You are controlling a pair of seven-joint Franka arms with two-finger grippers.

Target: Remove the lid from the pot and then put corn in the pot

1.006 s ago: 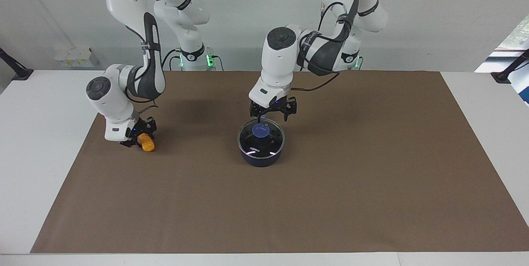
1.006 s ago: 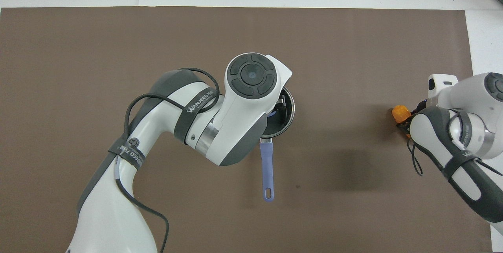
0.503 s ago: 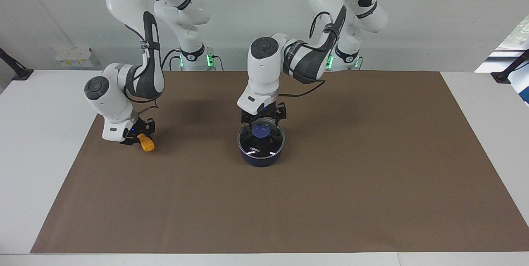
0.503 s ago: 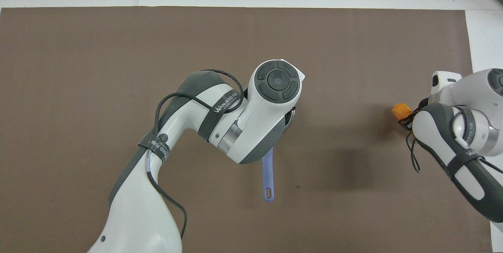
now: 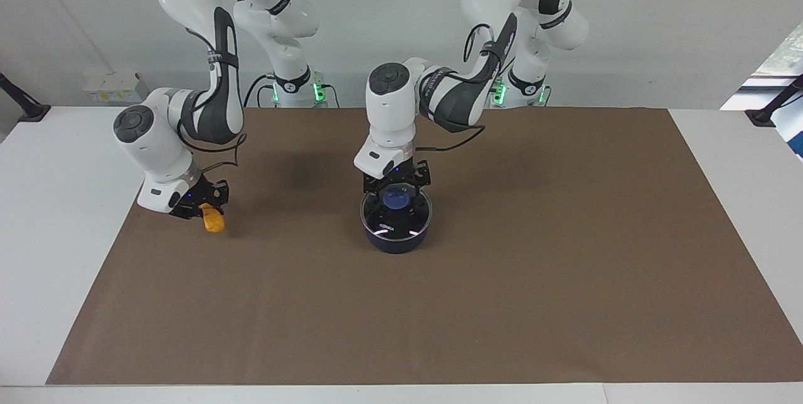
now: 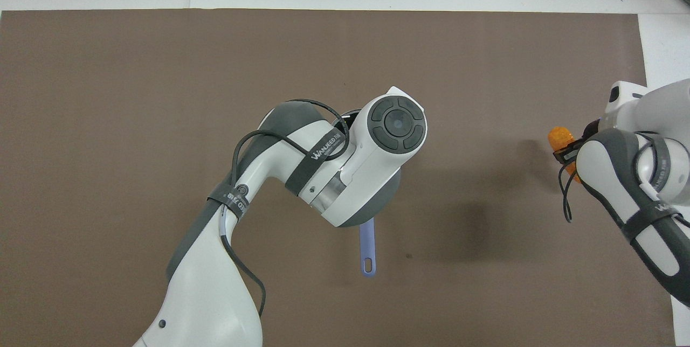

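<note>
In the facing view, the open left gripper point(image 5: 398, 189) is placed around the blue knob point(image 5: 396, 199) of the lid point(image 5: 396, 212), which is still on the pot point(image 5: 397, 241). It should be closed squarely on the knob and raised straight. The corn point(image 5: 212, 220) is held, clear of the mat, in the shut right gripper point(image 5: 207, 207).

In the overhead view, the lid is hidden below the left arm. Only the pot handle point(image 6: 367, 249) is seen. The corn point(image 6: 559, 137) is seen at the right gripper, well apart.

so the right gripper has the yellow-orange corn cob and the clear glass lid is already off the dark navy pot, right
Not quite. The clear glass lid with the blue knob is on the dark navy pot, as the facing view shows; the open left gripper is down around its knob. The rest holds: the right gripper is shut on the yellow-orange corn cob.
</note>
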